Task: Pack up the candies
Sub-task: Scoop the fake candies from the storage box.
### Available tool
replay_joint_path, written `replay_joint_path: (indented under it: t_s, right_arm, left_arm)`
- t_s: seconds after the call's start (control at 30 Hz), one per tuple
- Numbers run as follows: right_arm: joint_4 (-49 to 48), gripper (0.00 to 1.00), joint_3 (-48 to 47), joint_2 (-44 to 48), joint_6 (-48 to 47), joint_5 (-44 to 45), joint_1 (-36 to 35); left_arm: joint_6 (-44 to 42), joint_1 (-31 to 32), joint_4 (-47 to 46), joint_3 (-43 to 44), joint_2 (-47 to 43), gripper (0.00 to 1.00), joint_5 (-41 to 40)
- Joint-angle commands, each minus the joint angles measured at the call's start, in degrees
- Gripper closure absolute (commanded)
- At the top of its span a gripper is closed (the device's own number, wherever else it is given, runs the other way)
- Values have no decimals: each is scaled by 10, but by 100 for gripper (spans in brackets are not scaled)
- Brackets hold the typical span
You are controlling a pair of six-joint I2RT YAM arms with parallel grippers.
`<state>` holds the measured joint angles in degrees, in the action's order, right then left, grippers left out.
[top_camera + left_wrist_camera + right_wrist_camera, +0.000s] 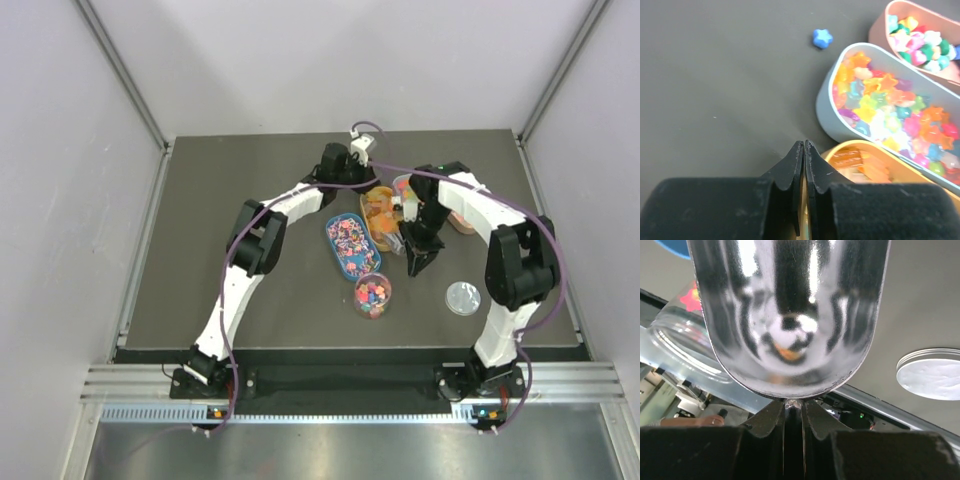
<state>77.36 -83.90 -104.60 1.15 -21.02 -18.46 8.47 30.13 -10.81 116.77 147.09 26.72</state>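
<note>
Item: candies [880, 107], tiny, light, likely hard and roll-prone.
Take by the scoopful (too small to pinch); my right gripper [793, 407] clamps the metal scoop [790, 315], my left gripper [804, 150] nips the yellow tray [840, 148] rim.

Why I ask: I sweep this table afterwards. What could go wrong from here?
A blue star candy already lies loose on the table, and more may scatter. The right hand pinches the metal scoop only at its narrow end, so the scoop might twist in the grip. The scoop hangs close to the clear cup, which a careless swing could knock over.
</note>
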Motion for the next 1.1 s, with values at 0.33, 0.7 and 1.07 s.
replay_joint_path:
  t_s: [0.33, 0.7, 1.07]
  right_arm:
    - [59, 100, -58, -73, 21, 41, -18]
    - [45, 100, -161, -147, 14, 87, -37]
    - [56, 100, -226, -209, -33, 112, -17]
  left_arm:
    - [34, 16, -77, -92, -93, 91, 33]
    - [52, 23, -119, -163, -148, 92, 49]
    - [62, 23, -141, -221, -201, 92, 67]
